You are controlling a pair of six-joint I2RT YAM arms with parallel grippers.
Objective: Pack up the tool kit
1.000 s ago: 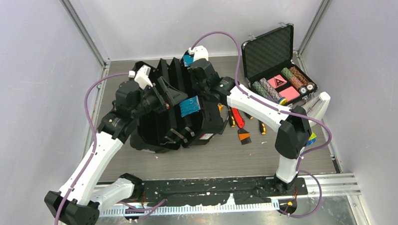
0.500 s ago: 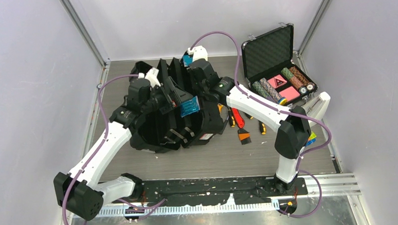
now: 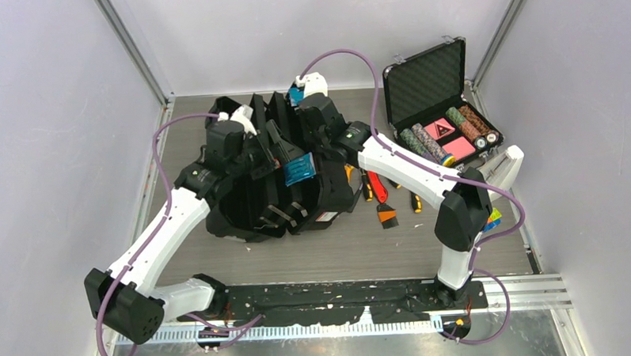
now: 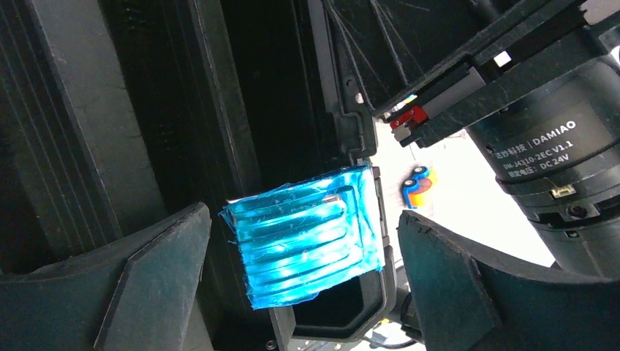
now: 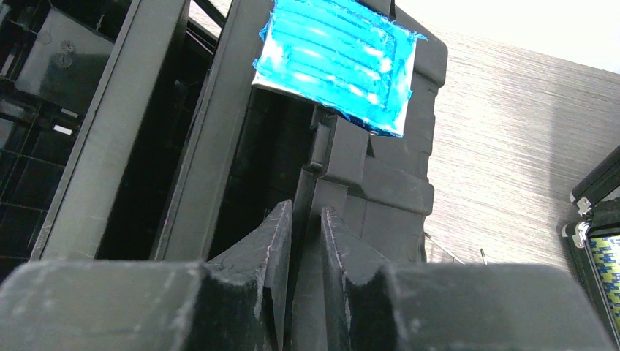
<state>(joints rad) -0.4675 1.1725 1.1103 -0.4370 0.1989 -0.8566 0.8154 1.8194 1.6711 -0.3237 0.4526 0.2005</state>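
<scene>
The black toolbox (image 3: 270, 203) lies open and tilted at mid-left of the table. My left gripper (image 3: 284, 159) is open. In the left wrist view its fingers (image 4: 168, 263) stand on either side of a blue latch (image 4: 307, 234) on the box's edge without pinching it. My right gripper (image 3: 314, 119) is shut on a thin black wall of the toolbox (image 5: 343, 168), with its fingertips (image 5: 281, 227) pressed to both sides. A second blue latch (image 5: 336, 66) shows just beyond them. Small red and yellow/black hand tools (image 3: 378, 190) lie on the table right of the box.
An open foam-lined case of poker chips (image 3: 445, 134) stands at the back right. A small orange and black tool (image 3: 387, 216) lies in front of the hand tools. The walls of the enclosure stand close on the left, back and right.
My left arm has come down a little, with its open gripper round the blue latch. My right arm and the toolbox have hardly moved.
</scene>
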